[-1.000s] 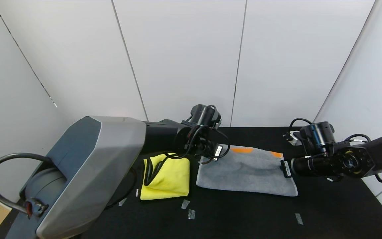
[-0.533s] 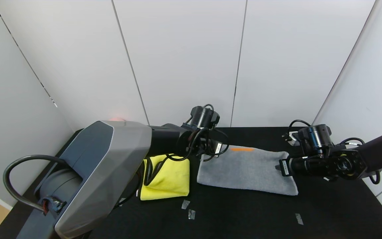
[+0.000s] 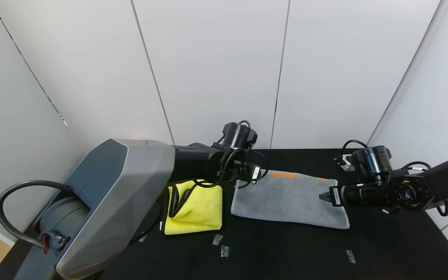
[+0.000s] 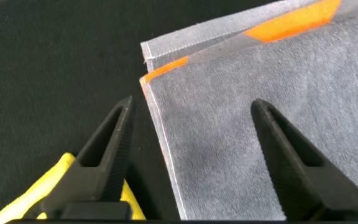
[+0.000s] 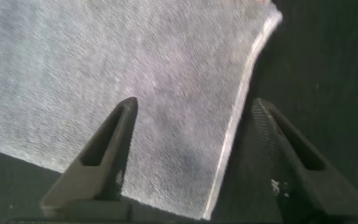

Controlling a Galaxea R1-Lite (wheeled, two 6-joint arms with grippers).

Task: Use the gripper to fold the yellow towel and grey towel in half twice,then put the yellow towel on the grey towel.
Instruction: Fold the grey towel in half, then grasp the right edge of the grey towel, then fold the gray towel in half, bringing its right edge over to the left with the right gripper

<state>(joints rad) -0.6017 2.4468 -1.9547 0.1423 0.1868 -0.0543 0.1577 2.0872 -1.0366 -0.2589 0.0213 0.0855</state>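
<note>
Release is what I read on both sides: a second ago the grey towel (image 3: 288, 199) already lay flat with each end pinched, and it still lies flat as a long folded strip on the black counter (image 3: 383, 249), one fold done. My left claw (image 4: 191, 165) is spread wide over the towel's far left corner, where the orange band (image 4: 294, 22) peeks from between the two layers; one finger hangs over bare counter, the other over grey pile, and neither holds cloth. My right claw (image 5: 194, 158) is equally wide, straddling the towel's right-hand edge with nothing between its fingers; in the head view it has backed slightly off that end. The yellow towel (image 3: 198, 208) sits just beside the grey one on its left, apart from it, already a compact folded pad, partly under the left arm's cable. I judge the grey towel still needs its second fold, end over end, before the yellow one goes on top; the layers look slightly offset at the far left corner, so that edge may need care.
</note>
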